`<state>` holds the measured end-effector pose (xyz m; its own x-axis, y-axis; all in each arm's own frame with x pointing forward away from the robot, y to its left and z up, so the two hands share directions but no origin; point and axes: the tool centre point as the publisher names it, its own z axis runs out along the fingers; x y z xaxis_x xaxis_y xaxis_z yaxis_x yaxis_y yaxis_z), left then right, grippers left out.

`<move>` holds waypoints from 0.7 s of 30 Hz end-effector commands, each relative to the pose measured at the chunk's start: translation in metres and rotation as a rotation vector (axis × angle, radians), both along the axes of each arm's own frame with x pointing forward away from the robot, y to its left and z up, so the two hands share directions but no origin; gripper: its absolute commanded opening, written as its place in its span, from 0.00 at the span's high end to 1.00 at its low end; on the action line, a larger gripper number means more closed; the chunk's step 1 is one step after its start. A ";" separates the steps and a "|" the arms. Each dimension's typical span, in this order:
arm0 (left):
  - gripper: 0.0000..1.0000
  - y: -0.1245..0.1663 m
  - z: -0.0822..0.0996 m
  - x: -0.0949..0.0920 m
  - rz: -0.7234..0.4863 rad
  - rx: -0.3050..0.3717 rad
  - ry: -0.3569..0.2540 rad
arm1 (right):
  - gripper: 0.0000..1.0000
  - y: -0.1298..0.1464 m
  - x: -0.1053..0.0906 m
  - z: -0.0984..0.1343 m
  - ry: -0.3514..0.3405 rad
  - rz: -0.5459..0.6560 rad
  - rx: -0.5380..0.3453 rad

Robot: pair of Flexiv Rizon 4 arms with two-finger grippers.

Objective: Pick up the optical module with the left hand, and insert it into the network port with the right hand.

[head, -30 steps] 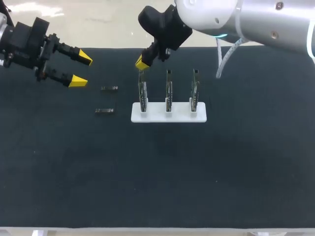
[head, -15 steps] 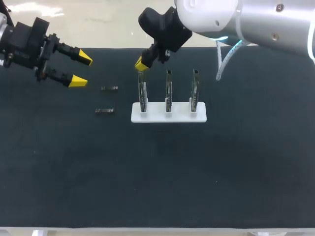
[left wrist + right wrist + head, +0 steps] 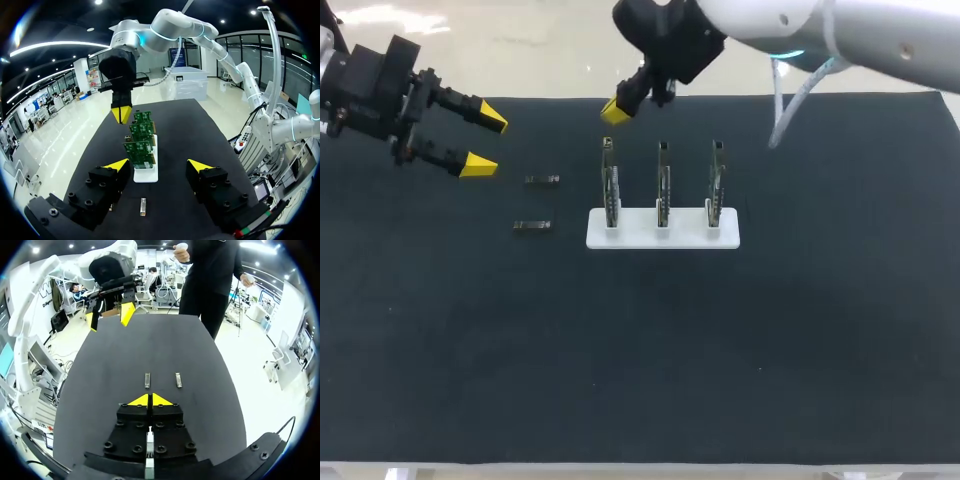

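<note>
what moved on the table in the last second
The right claw, shut with nothing in it, drew away from the top of the leftmost circuit board, up or toward the table's far edge. Nothing was visibly taken hold of or let go. The left claw stayed open where it was. The far optical module, the near optical module and the white stand did not move.

The right gripper point(image 3: 617, 110) has lifted from just above the top of the leftmost port board point(image 3: 609, 185) and drawn back toward the far edge of the table point(image 3: 640, 350). A clear gap now shows between its yellow tips and the board. The right arm point(image 3: 790, 20) has pulled back with it, higher and farther right in the head view
</note>
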<state>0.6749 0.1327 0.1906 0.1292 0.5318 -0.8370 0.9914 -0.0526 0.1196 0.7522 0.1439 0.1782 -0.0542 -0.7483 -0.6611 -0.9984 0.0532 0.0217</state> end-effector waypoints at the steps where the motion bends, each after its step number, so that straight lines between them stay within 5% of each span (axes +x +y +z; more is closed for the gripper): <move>1: 0.00 -0.001 0.000 -0.001 0.003 0.003 -0.002 | 1.00 -0.021 -0.011 0.010 -0.012 -0.013 0.016; 21: 0.00 -0.001 0.000 -0.001 0.003 0.003 -0.002 | 1.00 -0.140 -0.029 0.036 -0.032 0.028 0.018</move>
